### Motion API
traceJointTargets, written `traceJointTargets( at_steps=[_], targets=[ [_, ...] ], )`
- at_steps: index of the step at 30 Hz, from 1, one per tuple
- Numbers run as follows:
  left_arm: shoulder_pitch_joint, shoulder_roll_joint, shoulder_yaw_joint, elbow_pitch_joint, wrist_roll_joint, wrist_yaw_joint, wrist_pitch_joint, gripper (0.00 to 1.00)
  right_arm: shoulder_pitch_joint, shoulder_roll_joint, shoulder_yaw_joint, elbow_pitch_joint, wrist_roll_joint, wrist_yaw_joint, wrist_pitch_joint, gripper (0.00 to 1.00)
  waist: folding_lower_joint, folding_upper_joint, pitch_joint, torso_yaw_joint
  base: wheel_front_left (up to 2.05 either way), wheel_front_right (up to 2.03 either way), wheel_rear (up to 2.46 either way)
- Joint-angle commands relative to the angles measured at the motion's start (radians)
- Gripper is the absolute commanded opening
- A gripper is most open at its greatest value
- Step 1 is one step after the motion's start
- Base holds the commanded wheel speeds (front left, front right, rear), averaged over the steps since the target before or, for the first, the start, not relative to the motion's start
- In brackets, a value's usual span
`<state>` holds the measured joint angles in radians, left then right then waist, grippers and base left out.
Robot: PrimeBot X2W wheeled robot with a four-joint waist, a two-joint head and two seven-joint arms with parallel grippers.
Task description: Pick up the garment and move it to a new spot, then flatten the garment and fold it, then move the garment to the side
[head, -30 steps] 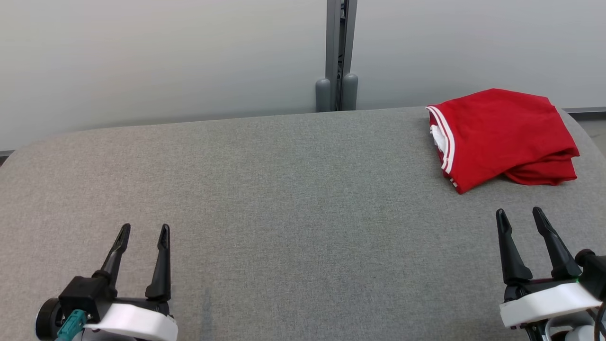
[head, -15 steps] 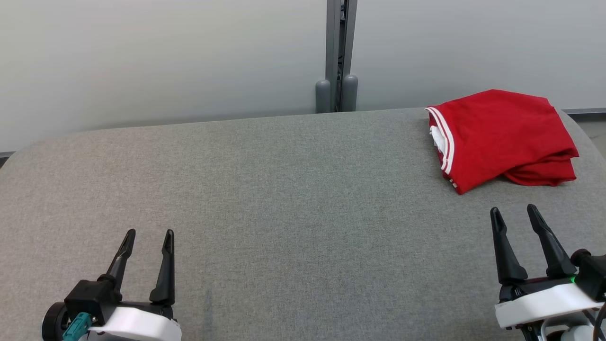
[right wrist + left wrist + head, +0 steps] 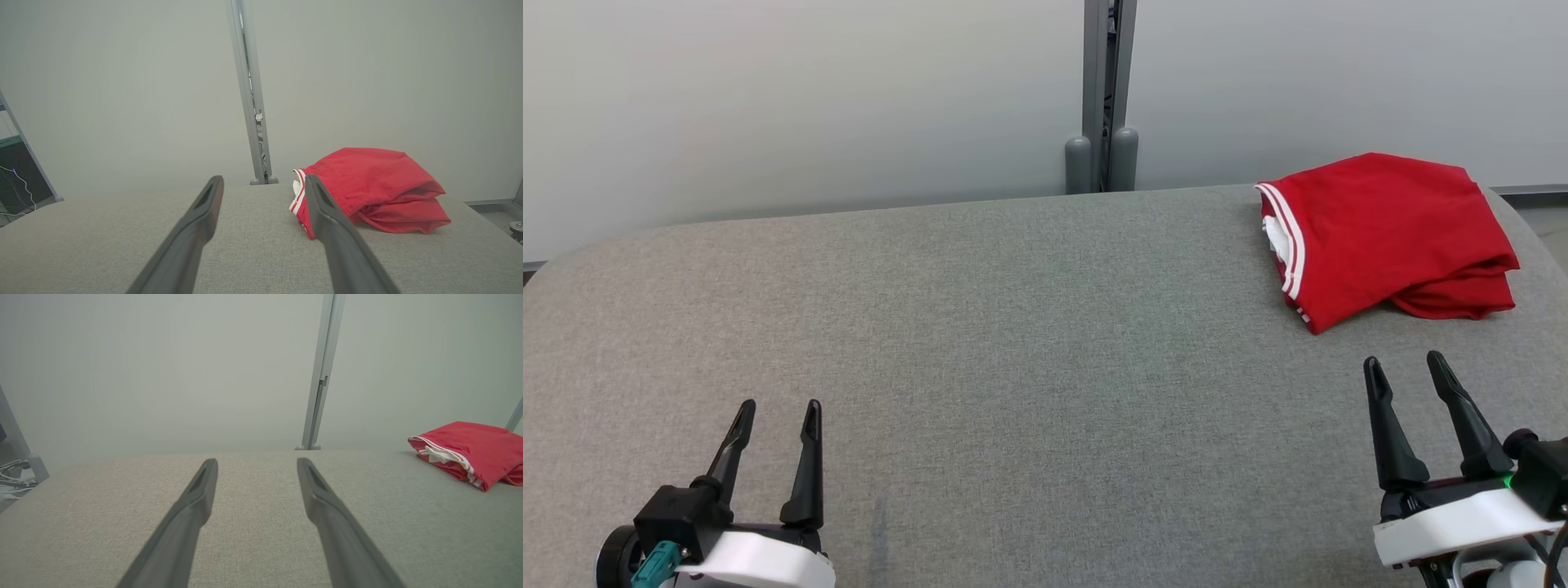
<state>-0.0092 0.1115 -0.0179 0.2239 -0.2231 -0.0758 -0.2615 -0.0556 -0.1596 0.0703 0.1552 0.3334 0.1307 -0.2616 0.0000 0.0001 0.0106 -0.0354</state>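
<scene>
The garment (image 3: 1388, 233) is red with white-striped trim and lies folded in a compact pile at the far right of the grey padded table (image 3: 1013, 327). It also appears as the garment (image 3: 470, 451) at the right of the left wrist view and the garment (image 3: 367, 190) ahead in the right wrist view. My left gripper (image 3: 778, 406) hovers open at the near left, far from the cloth. My right gripper (image 3: 1403, 362) stands open at the near right, just short of the garment's front edge. Both hold nothing.
A pale wall with a grey vertical post (image 3: 1103, 90) runs behind the table. The table's rounded corners sit at far left and far right. Cables (image 3: 12, 488) hang beyond the table's left end.
My left gripper has dipped very slightly, staying in place over the table. My right gripper has shifted slightly left and forward. The garment lies as before.
</scene>
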Motion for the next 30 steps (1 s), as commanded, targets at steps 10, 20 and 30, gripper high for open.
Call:
traceJointTargets(
  at_steps=[10,20,30],
  targets=[
    [-0.019,-0.013,0.028,0.017,0.01,-0.022,-0.004,1.0,0.008,0.003,-0.011,-0.004,-0.001,0.0,-0.004,1.0,0.0,-0.0001,0.002,-0.003,0.0,0.0,0.0],
    [-0.004,-0.037,0.042,0.078,-0.083,-0.019,0.038,0.0,0.0,0.027,-0.005,0.06,0.085,0.0,0.03,0.0,0.0,-0.0001,0.002,-0.001,0.0,0.0,0.0],
    [-0.052,-0.04,0.068,0.101,-0.257,-0.025,0.087,0.0,-0.053,0.038,-0.022,0.107,0.249,0.0,0.074,0.0,0.0,-0.0001,0.003,0.002,0.0,0.0,0.0]
  ],
)
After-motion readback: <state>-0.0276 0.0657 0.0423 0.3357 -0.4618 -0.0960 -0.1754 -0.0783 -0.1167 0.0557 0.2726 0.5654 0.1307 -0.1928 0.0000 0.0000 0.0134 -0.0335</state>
